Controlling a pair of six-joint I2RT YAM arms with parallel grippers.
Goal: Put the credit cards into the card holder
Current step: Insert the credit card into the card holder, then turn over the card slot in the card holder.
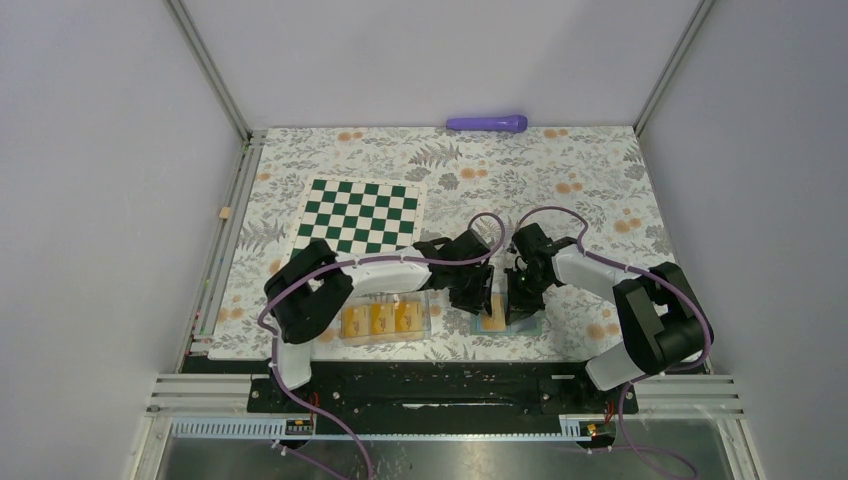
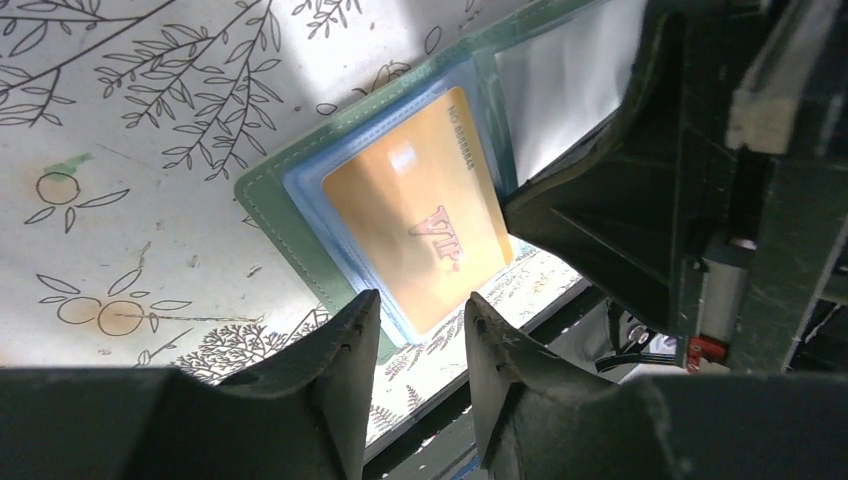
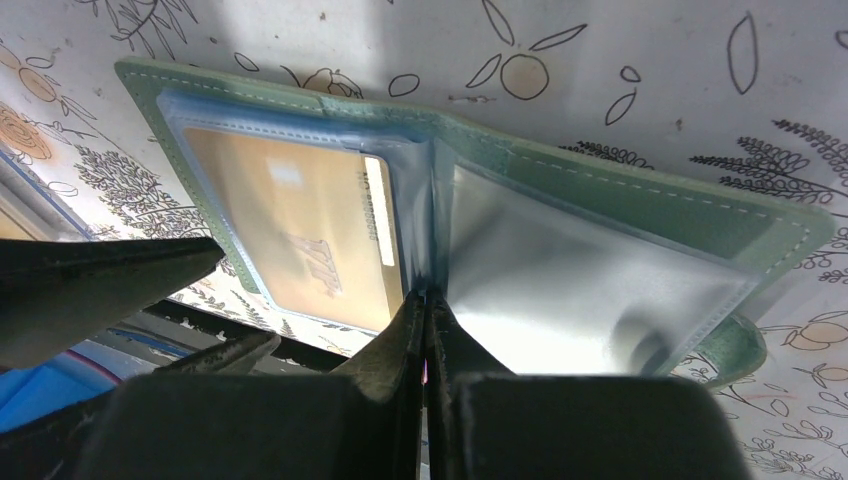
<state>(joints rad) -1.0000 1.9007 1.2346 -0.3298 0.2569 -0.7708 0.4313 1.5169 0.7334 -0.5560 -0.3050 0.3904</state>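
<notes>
Top external: one card holder [image 1: 493,323], open, flanked by left gripper [image 1: 473,297] and right gripper [image 1: 523,300]; clear box [image 1: 386,340] left of holder, three credit cards [image 1: 383,319] inside.
Left wrist: one card [image 2: 425,205] sleeved in holder; left fingers [image 2: 345,350] spread, empty; right gripper partly hides holder's other half.
Right wrist: right fingers [image 3: 405,335] clenched together at holder's fold.

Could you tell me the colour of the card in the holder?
The credit card in the card holder is orange-yellow; clearest in the left wrist view.
</notes>
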